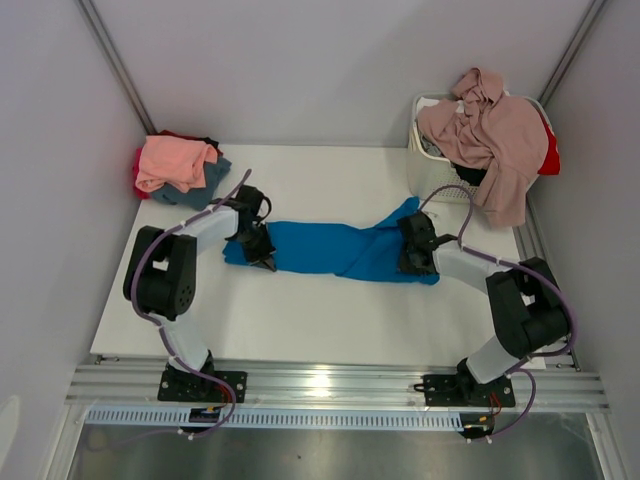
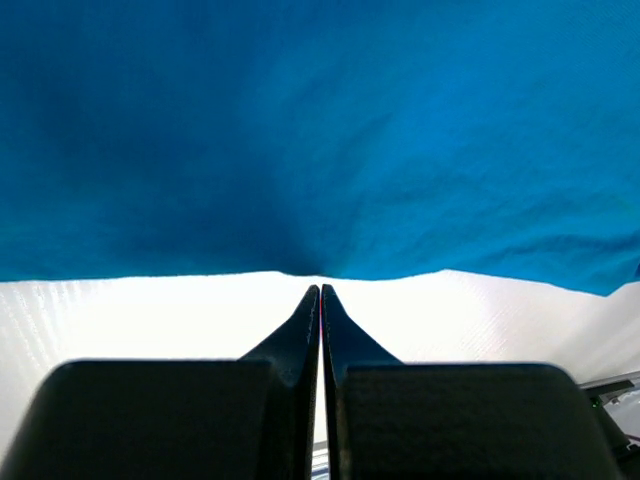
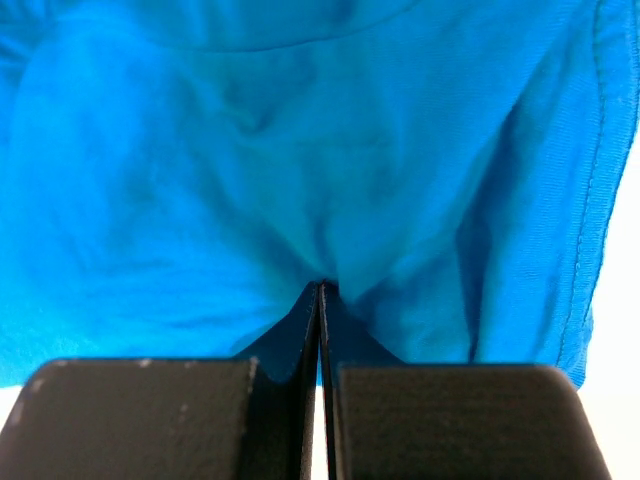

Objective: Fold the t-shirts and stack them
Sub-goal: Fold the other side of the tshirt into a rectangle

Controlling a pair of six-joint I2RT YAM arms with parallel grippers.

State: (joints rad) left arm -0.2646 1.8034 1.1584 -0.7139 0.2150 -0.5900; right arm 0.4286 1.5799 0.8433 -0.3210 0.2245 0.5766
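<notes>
- The left gripper (image 2: 320,292) has its fingers pressed together on the near edge of the bright blue t-shirt (image 1: 330,250), and the cloth puckers at the tips.
- The right gripper (image 3: 321,287) is likewise clamped on a fold at the same shirt's right end.
- The shirt lies stretched across the middle of the white table (image 1: 300,320), between the arms.
- Far left, a salmon pink t-shirt (image 1: 172,160) tops a slate blue-grey t-shirt (image 1: 205,180).
- Far right, a dusty mauve-pink t-shirt (image 1: 495,135) drapes over the white basket (image 1: 425,155).

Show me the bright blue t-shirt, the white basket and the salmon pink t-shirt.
bright blue t-shirt (image 1: 320,248): top external view, middle of the spread cloth.
white basket (image 1: 419,150): top external view, its left slatted wall.
salmon pink t-shirt (image 1: 172,160): top external view, centre of its upper face.
</notes>
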